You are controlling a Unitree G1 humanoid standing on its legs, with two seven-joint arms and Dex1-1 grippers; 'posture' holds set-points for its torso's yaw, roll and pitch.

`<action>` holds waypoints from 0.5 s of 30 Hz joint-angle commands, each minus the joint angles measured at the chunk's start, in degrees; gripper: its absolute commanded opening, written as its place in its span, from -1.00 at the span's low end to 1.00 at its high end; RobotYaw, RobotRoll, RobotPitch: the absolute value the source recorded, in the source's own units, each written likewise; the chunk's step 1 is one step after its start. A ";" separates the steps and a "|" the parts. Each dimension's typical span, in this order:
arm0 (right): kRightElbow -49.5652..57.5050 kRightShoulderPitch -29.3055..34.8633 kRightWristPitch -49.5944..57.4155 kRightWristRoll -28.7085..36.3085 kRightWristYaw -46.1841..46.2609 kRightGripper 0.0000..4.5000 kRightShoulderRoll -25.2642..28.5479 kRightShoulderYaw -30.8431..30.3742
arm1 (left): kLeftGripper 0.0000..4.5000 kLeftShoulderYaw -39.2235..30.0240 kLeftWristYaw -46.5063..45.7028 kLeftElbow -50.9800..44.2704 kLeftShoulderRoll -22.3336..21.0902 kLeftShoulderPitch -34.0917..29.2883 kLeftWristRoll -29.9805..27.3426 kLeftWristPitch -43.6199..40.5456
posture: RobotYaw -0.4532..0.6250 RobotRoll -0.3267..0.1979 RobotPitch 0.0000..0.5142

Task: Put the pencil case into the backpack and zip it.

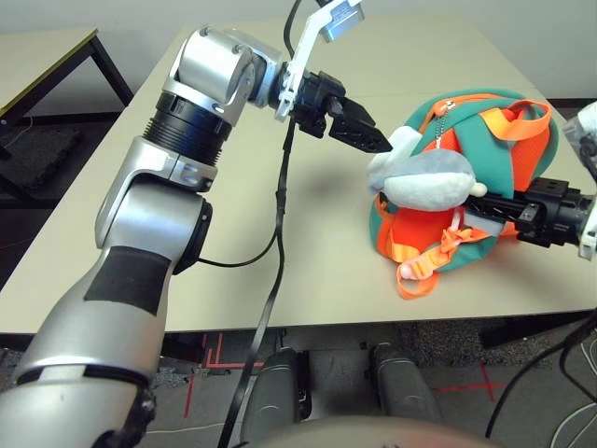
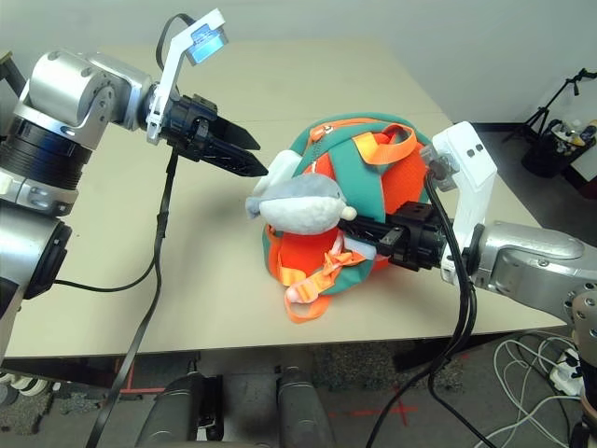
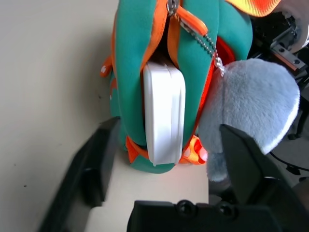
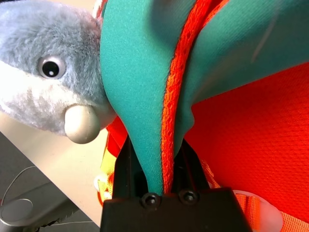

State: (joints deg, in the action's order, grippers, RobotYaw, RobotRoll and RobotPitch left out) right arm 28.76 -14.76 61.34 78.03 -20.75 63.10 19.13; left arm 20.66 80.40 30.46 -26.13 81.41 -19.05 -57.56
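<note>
Backpack [image 2: 373, 201] lies on the worktop [image 2: 215, 280], zip opening facing the left arm. Pencil case [image 3: 164, 113] sits upright in that opening, most of it between the teal walls, its near end at the mouth of the backpack, not yet fully swallowed. Zip slider [image 3: 170, 7] sits at the far end of the opening, so the zip is undone along the case. Right pincer [image 4: 161, 186] is pressed together on a fold of teal wall and orange zip trim at the backpack's near side; judged purpose: anchoring the bag so it cannot slide or collapse. Left pincer [image 2: 250, 157] is spread, holding nothing, just beside the backpack's mouth and aimed at the case; likely lined up to push the case deeper or go for the slider. Plush shark charm [image 2: 298, 201] hangs over the front panel, close to the opening; could snag the zip run.
</note>
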 commanded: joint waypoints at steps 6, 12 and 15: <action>0.14 -1.02 0.71 -0.56 -0.59 -0.91 -0.32 -0.34 | -0.61 -0.31 0.54 0.69 -0.11 1.10 0.62 0.86 | -0.37 0.25 -0.73; 0.19 -1.03 0.82 -0.48 -0.45 -0.91 -0.32 -0.09 | -1.00 0.50 1.65 0.38 -0.12 0.84 0.69 0.70 | -0.38 0.25 -0.72; 0.18 -1.01 0.91 -0.38 -0.34 -0.91 -0.28 0.04 | -1.00 1.02 2.28 0.09 -0.14 0.45 0.78 0.29 | -0.39 0.25 -0.72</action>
State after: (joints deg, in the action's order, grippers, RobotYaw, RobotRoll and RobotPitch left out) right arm 28.62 -15.21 61.77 77.78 -21.04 63.05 19.04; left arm 20.84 82.07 30.55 -26.14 81.89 -18.82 -57.14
